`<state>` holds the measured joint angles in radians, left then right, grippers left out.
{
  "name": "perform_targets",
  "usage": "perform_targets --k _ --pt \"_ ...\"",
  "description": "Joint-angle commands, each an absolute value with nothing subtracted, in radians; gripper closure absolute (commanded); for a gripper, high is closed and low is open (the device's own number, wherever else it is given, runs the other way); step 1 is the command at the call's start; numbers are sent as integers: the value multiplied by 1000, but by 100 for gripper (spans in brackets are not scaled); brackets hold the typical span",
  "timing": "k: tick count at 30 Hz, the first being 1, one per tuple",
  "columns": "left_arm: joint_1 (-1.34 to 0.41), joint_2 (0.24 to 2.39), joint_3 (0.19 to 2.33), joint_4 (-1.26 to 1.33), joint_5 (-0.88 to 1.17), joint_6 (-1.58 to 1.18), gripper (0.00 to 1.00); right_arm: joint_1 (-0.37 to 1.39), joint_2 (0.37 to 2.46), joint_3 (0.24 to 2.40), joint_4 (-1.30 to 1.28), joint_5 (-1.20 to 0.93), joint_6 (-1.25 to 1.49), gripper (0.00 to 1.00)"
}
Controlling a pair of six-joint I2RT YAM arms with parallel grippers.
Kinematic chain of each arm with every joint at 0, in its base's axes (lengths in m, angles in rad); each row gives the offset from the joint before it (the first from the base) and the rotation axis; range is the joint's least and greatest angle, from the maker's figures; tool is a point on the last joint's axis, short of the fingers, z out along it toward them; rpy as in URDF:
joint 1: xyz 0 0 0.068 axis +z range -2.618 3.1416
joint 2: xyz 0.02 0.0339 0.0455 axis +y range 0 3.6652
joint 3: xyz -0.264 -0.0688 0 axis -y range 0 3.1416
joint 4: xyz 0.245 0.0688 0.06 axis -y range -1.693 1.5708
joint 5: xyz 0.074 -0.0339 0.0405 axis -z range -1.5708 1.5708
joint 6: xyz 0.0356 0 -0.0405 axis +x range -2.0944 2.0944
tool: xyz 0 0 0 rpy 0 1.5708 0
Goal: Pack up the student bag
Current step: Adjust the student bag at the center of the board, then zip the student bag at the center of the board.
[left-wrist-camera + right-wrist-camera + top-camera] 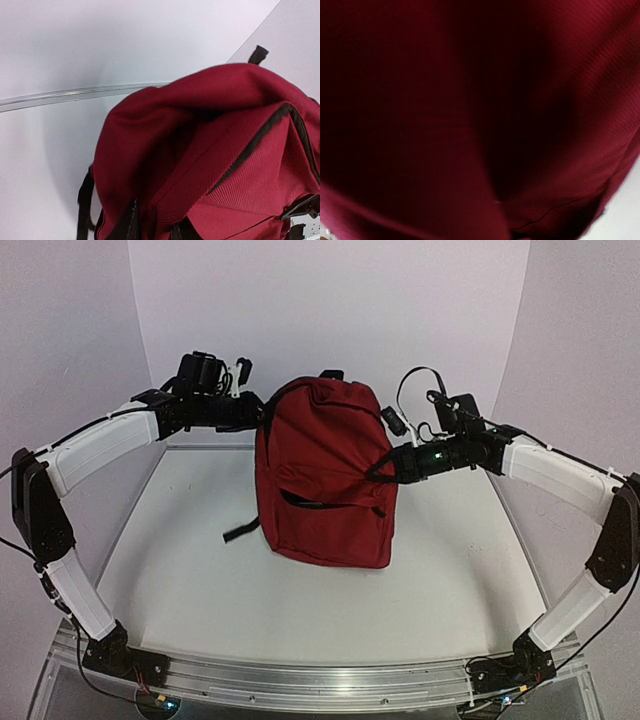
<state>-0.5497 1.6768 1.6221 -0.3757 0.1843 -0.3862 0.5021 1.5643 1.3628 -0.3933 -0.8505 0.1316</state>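
Observation:
The student bag [325,480], dark red with black straps, stands upright in the middle of the white table. My left gripper [262,415] is at its upper left corner. In the left wrist view the black fingertips [129,220] at the bottom edge pinch a fold of the student bag [210,150] near its black zipper. My right gripper [383,468] presses into the bag's right side, where the fabric puckers around it. The right wrist view is filled by the bag's red cloth [470,100], and the fingers are hidden there.
A loose black strap [243,531] trails from the bag's lower left onto the table [180,570]. A front pocket zipper [320,503] crosses the bag. White walls enclose the back and sides. The aluminium base rail [320,680] runs along the near edge.

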Motion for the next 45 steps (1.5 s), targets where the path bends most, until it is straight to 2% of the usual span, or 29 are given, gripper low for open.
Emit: perform_targets --k 1,6,8,15,21,26,38,45 --pt "-506 1663 1626 -297 133 -359 55 503 1540 1269 -163 -954 275 100" --pt "-613 1463 1400 -238 18 -398 41 530 1528 1198 -59 -900 339 100" --pt "-671 1408 1342 -276 -52 -409 39 536 1522 1191 -25 -872 372 100" --pt "-895 1361 1119 -201 37 -471 39 541 1536 1194 -8 -812 454 100" --pt "-1071 1451 1113 -93 46 -464 51 563 1546 1224 28 -774 517 100" --pt "-1106 1512 1124 -12 20 -521 59 601 1574 1271 29 -733 561 100" --pt "-1111 1617 1184 87 -89 -608 60 671 1600 1286 29 -712 560 100" --pt "-1111 1623 1196 79 -103 -646 51 682 1598 1285 29 -705 554 100"
